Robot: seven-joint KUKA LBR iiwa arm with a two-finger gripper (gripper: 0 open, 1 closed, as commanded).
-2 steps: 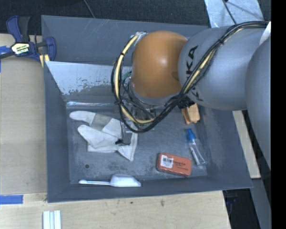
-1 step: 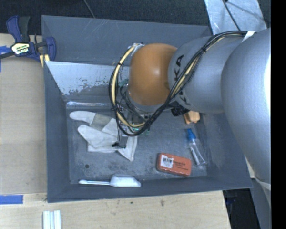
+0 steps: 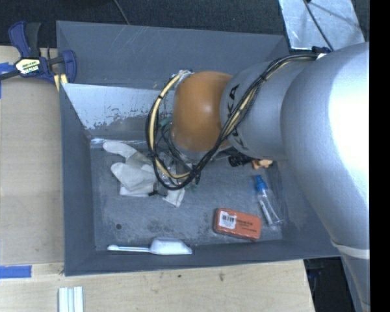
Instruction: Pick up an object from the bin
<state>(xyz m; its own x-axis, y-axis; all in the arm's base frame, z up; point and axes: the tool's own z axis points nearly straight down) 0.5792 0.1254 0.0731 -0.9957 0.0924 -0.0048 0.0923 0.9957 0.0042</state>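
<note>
Reaching in from the right, the silver arm (image 3: 292, 122) hangs low over the grey metal bin (image 3: 78, 200), its wrist capped by an orange cover (image 3: 198, 112) and wrapped in loops of black and yellow cable (image 3: 157, 129). The wrist end sits over the left middle of the bin floor, right at the edge of a small heap of crumpled white scraps (image 3: 133, 174) (paper or cloth, I cannot tell which). A greyish scrap (image 3: 175, 197) pokes out just beneath the cables on the near side. Cover and cables hide the jaws from above, so whether they stand apart or together, or have anything between them, cannot be told. Another white crumpled piece (image 3: 120, 149) lies just behind the heap, toward the far wall. Well apart from all this, along the near wall, lies a long white tool (image 3: 157, 247) with a thin handle and a broad head. To the right of it, on the bare floor, rests a flat orange-brown block (image 3: 237, 224) with a white barcode label, and just beyond that a clear tube (image 3: 265, 199) with a blue cap lies slantwise, close beside the arm. A small orange and black thing (image 3: 250, 163) peeks out from under the arm's edge.
</note>
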